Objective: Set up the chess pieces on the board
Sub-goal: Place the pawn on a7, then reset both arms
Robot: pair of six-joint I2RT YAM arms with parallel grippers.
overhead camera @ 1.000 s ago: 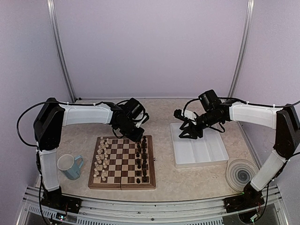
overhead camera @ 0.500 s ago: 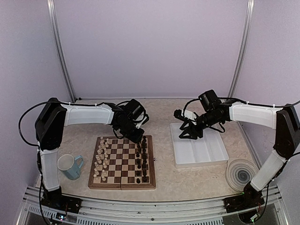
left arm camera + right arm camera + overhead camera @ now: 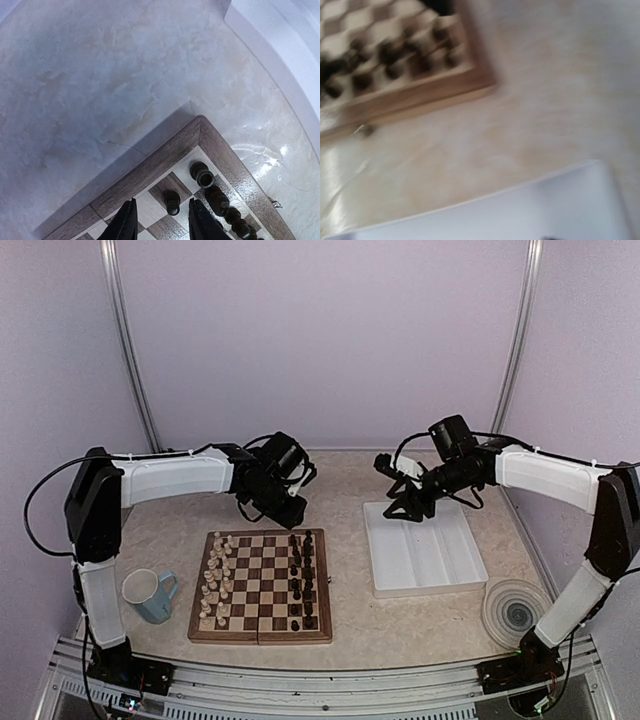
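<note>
while left gripper (image 3: 162, 210) and right gripper (image 3: 405, 514) both gape, lilac walls (image 3: 320, 340) enclose the beige marbled table (image 3: 340, 480).

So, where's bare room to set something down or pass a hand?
Free: the board's middle columns, between the cream pieces and the dark chess pieces; the table strip between board and white tray, bar one small bit by the board's edge. Crowded: its two outer columns each side.

Matt wooden board (image 3: 260, 637) — glossy, marbled table (image 3: 345, 490).
</note>
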